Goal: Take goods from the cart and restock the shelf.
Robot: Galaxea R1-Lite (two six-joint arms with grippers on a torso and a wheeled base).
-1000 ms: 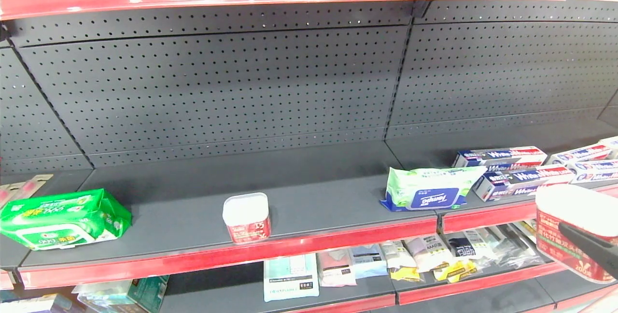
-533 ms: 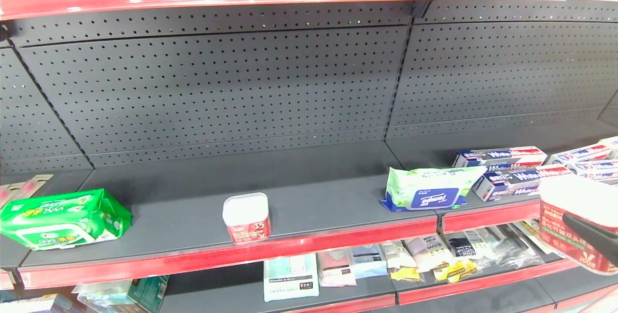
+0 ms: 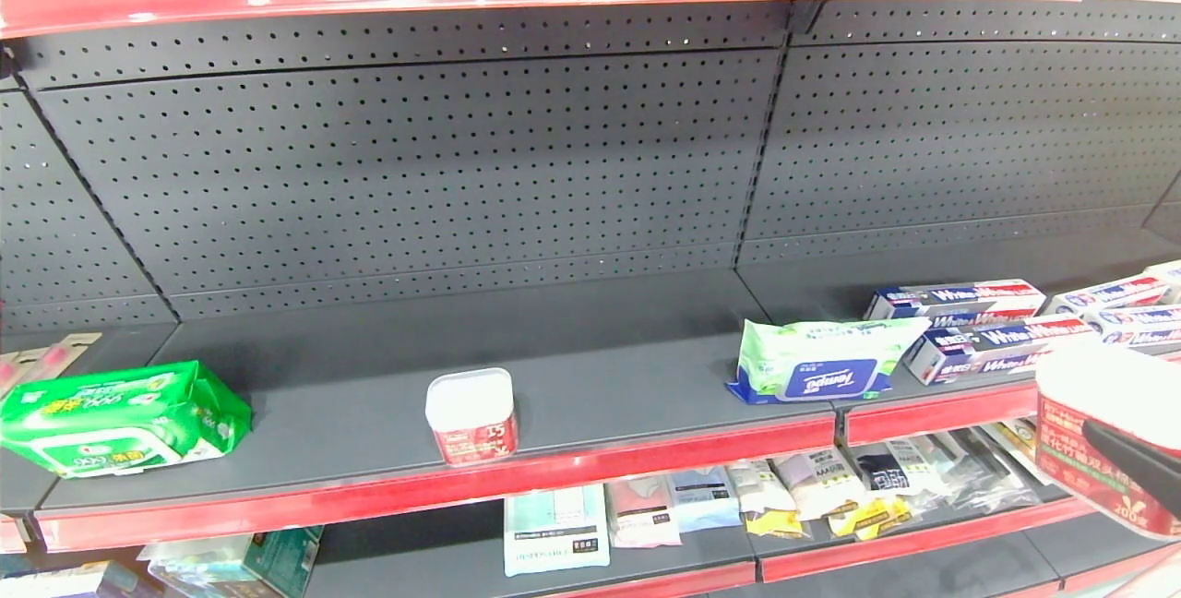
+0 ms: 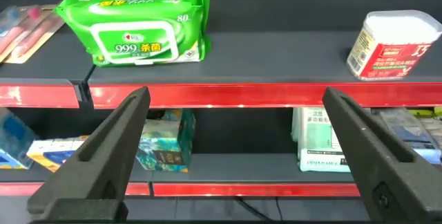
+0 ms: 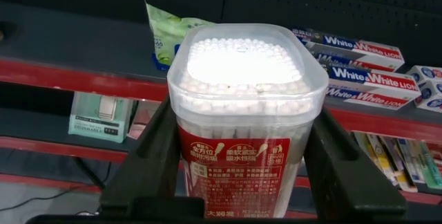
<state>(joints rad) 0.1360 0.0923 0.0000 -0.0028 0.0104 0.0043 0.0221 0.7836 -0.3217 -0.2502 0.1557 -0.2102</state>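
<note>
My right gripper [image 5: 243, 137] is shut on a clear tub of cotton swabs [image 5: 245, 106] with a red label, one finger on each side. In the head view this held tub [image 3: 1103, 427] hangs at the far right, in front of the shelf's red front edge [image 3: 443, 485], with a black finger [image 3: 1139, 461] across it. A second, matching tub [image 3: 471, 415] stands upright on the shelf near its front. My left gripper [image 4: 235, 148] is open and holds nothing, below and in front of the shelf, facing the green wipes pack [image 4: 135, 27] and the standing tub [image 4: 394, 44].
On the shelf lie a green wipes pack [image 3: 120, 418] at the left, a white-green wipes pack [image 3: 821, 360] right of centre and toothpaste boxes [image 3: 978, 321] at the far right. Bare shelf lies between the packs. The lower shelf [image 3: 646, 510] holds several small packets.
The held tub has shifted slightly right and a little upward at the head view's right edge. Everything on the shelf stays put.
</note>
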